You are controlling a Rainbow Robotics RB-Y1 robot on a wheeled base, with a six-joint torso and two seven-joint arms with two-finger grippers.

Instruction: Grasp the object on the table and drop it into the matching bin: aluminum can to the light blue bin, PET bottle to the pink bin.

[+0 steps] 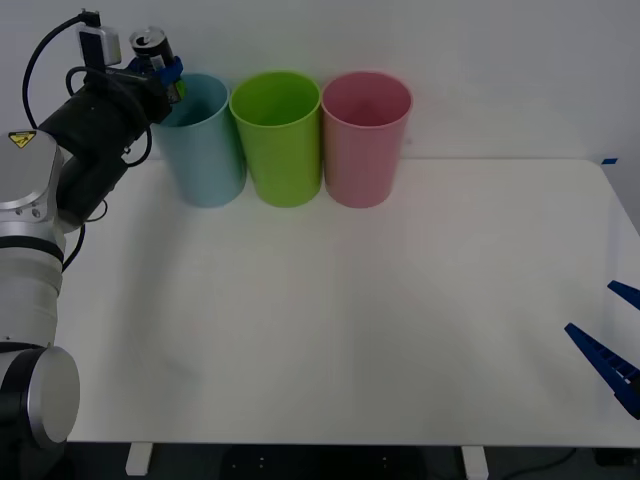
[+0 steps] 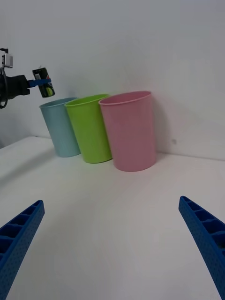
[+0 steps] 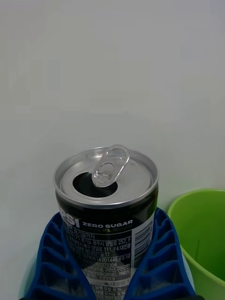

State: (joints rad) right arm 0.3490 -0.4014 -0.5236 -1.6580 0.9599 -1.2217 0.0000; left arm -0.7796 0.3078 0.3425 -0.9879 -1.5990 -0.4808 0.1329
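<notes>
Holding the aluminum can up in the air, the left gripper has its blue ribbed fingers closed against both sides of the can's dark body. The can stands nearly upright, its silver top and raised pull-tab uppermost and its long axis running up and down. It sits above the near-left rim of the light blue bin, seemingly just outside the opening rather than over its middle, so the drop likely turns on a short move toward the bin's centre; the exact overlap is hard to judge. The light blue bin stands at the far left of the white table, touching the lime green bin, with the pink bin next along. The right gripper is held still above the table's near right edge, well apart, its fingers spread wide and holding nothing. The can's lower end shows below the fingers.
</notes>
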